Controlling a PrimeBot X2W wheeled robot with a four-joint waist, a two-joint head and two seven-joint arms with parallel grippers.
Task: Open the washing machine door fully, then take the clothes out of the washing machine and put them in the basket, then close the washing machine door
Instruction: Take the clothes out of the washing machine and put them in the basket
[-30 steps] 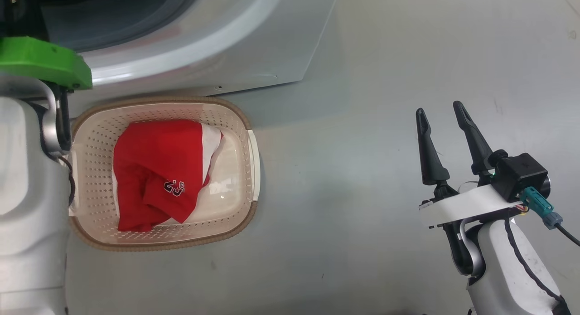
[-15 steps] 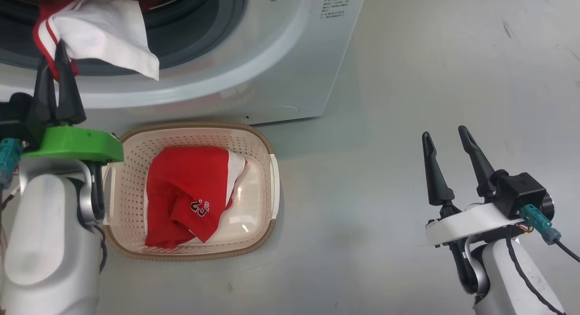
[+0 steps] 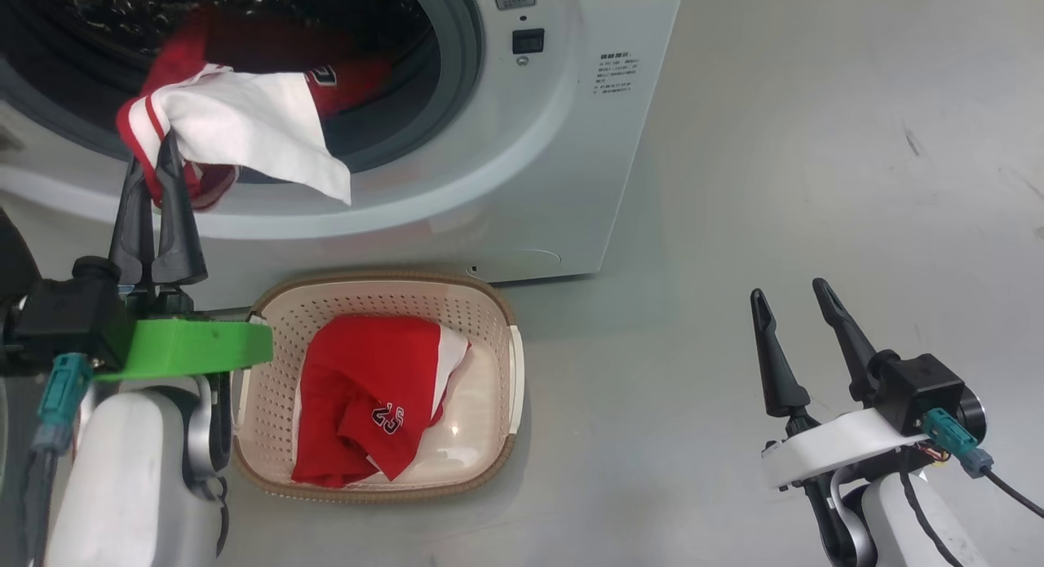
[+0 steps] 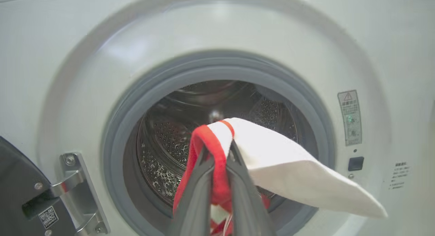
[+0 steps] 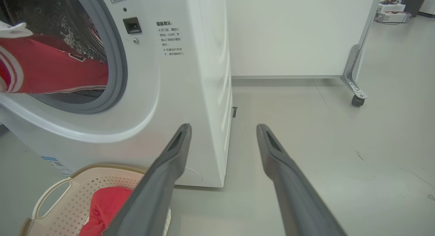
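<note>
The white washing machine (image 3: 571,143) stands with its mouth uncovered, and the washing machine door (image 4: 13,181) is swung aside at the lower left of the left wrist view. My left gripper (image 3: 155,155) is shut on a red-and-white garment (image 3: 245,126) and holds it in front of the drum opening. The left wrist view shows the left gripper (image 4: 219,151) pinching the garment's red edge (image 4: 204,141). The rest of the garment lies in the drum. The basket (image 3: 489,306) sits on the floor below the opening, with a red numbered garment (image 3: 367,387) inside. My right gripper (image 3: 787,302) stands open over the floor to the right.
Grey floor (image 3: 775,143) stretches to the right of the machine. In the right wrist view a white panel on castors (image 5: 353,90) stands behind the machine's side. The door hinge (image 4: 74,185) is at the left of the opening.
The head camera has tilted up, bringing the drum into view. My left gripper has drawn back from the machine with the garment. The right gripper stays open and still.
</note>
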